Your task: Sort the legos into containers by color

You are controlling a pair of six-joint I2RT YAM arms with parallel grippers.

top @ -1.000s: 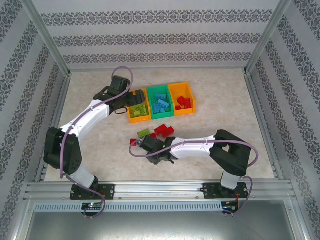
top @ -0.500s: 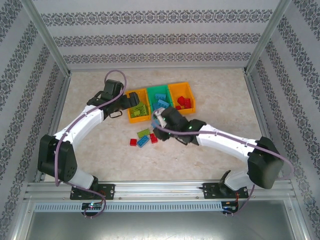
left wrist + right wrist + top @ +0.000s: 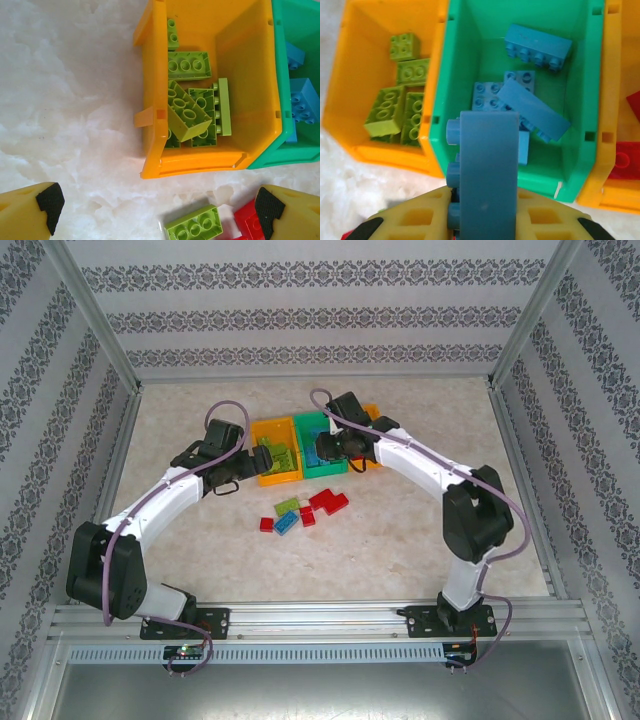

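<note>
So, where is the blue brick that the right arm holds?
In the right wrist view, the blue brick sits in the right arm's shut jaws, over the near wall of the green bin, the middle bin of three.

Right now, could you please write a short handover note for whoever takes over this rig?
Left gripper: open, empty, over the table near the left orange bin.
Right gripper: fingers shut on a held blue brick, above the green bin.
Done: lime bricks are in the left orange bin, blue bricks in the green bin, red bricks in the right orange bin.
Left: drop the held blue brick, then sort the loose lime brick, loose blue brick and loose red bricks on the table.
</note>
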